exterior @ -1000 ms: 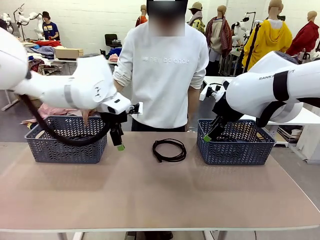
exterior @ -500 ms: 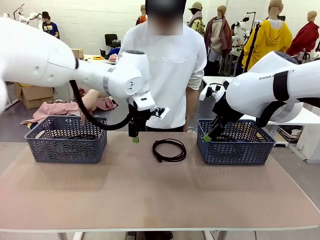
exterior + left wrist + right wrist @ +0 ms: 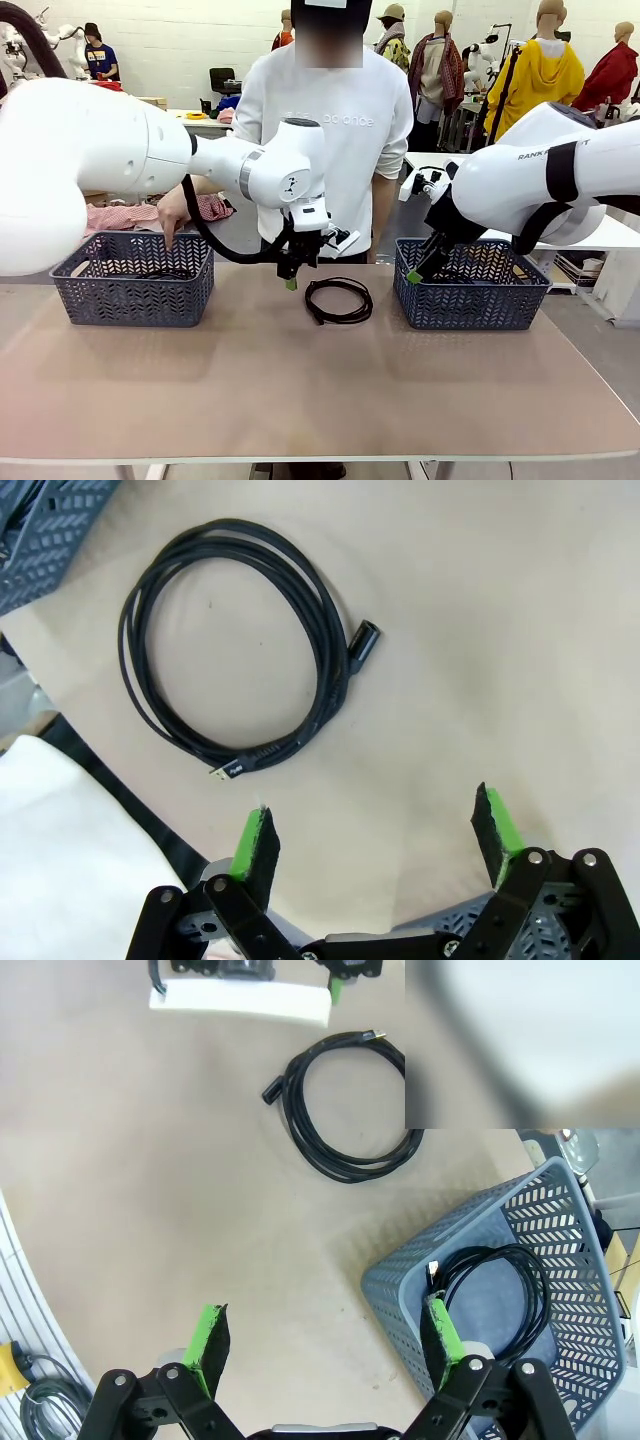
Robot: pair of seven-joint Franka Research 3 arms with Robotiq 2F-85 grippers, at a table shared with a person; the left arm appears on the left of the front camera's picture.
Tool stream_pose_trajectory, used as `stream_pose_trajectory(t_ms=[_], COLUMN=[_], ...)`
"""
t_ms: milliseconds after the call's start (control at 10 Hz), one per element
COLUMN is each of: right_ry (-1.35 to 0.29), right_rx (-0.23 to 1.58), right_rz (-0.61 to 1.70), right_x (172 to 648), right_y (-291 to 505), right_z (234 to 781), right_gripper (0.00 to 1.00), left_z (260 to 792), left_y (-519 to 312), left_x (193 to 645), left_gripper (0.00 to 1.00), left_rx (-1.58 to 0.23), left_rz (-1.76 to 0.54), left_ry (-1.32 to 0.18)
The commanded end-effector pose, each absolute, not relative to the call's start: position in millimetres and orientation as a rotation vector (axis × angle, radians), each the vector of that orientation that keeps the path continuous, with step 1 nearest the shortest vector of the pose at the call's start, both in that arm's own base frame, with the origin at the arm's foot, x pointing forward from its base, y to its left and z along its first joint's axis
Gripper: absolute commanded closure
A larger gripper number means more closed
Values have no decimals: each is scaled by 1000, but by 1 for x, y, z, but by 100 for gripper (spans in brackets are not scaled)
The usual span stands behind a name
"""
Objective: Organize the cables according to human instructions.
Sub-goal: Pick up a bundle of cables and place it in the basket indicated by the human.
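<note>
One coiled black cable (image 3: 339, 300) lies on the table between the two baskets; it also shows in the left wrist view (image 3: 235, 695) and the right wrist view (image 3: 345, 1110). My left gripper (image 3: 291, 280) hangs open just left of that coil, its green pads (image 3: 257, 842) wide apart with nothing between them. My right gripper (image 3: 415, 274) stands open at the near left corner of the right basket (image 3: 470, 290), holding nothing. Another coiled cable (image 3: 495, 1290) lies inside that basket. A dark cable (image 3: 150, 271) shows in the left basket (image 3: 132, 290).
A person stands at the far side of the table. One hand (image 3: 172, 215) reaches down to the left basket's back rim, a finger pointing into it. The tan tabletop (image 3: 320, 390) stretches bare in front of the baskets.
My left arm has swung right, from the left basket's right end to a spot just beside the loose coil. The right arm and the cables have not moved.
</note>
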State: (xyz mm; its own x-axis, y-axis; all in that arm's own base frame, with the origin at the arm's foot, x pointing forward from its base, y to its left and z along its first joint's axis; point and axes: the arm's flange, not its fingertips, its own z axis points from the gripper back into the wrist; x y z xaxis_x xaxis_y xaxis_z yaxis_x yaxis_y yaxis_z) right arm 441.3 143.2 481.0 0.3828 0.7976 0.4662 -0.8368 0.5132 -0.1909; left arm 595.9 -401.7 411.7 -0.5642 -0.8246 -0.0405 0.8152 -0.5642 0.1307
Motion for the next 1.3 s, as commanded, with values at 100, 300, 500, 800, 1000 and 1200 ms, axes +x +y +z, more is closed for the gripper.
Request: stream_pose_trajectory(t_ms=[100, 300, 500, 800, 1000, 1200], right_ry=[-549, -549, -549, -549, -549, -549], right_rx=[76, 76, 76, 76, 76, 76], right_rz=[1037, 1037, 1037, 1037, 1037, 1037], right_x=[441, 441, 441, 441, 441, 441], right_y=[143, 143, 143, 143, 143, 143], right_z=[482, 482, 482, 482, 482, 482], right_gripper=[0, 0, 0, 0, 0, 0], left_z=[415, 415, 415, 406, 400, 389], left_y=[-398, -398, -398, -398, -400, -403], left_x=[593, 593, 593, 600, 605, 610], left_gripper=[0, 0, 0, 0, 0, 0], left_rx=[127, 127, 127, 138, 155, 153], left_rz=[-2168, -2168, -2168, -2278, -2351, -2385], left_ry=[-121, -121, -121, -160, -169, -156])
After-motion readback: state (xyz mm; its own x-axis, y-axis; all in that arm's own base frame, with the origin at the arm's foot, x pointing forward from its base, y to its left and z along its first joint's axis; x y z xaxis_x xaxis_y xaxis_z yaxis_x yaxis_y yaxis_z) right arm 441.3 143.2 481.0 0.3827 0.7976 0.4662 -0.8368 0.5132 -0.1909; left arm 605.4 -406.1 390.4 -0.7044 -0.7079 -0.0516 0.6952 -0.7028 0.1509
